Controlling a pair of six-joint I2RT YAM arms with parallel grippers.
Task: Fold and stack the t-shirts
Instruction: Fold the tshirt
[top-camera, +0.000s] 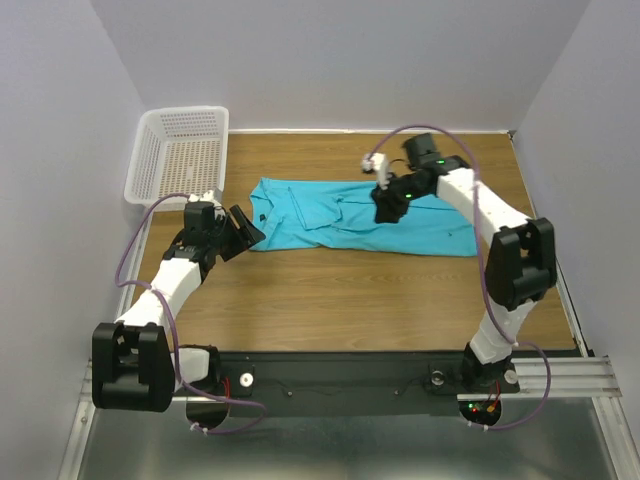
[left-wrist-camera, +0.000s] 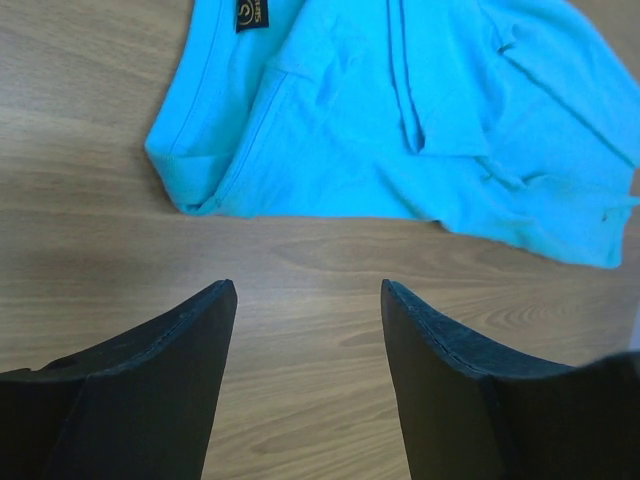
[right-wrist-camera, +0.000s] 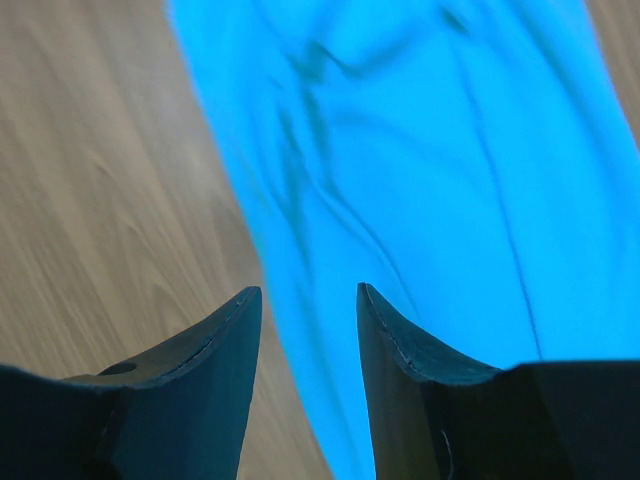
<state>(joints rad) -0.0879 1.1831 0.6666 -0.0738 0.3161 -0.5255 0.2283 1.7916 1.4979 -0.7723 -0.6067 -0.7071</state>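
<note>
Lying folded lengthwise across the upper middle of the wooden table (top-camera: 330, 300) is the turquoise t-shirt (top-camera: 340, 215); left gripper (top-camera: 245, 228) gapes empty beside its left edge; right gripper (top-camera: 388, 208), jaws parted, hangs over the fabric; white mesh basket (top-camera: 178, 155) upper left.

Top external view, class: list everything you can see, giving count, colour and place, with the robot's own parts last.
t-shirt: one, turquoise-blue, lying folded lengthwise across the far middle of the table
mesh basket: one, white, far left corner
table: one, brown wood grain, under everything
arms: two, white with black joints, bases at the near edge
left gripper: one, black, open, over bare wood by the shirt's left edge
right gripper: one, black, open, above the shirt
</note>
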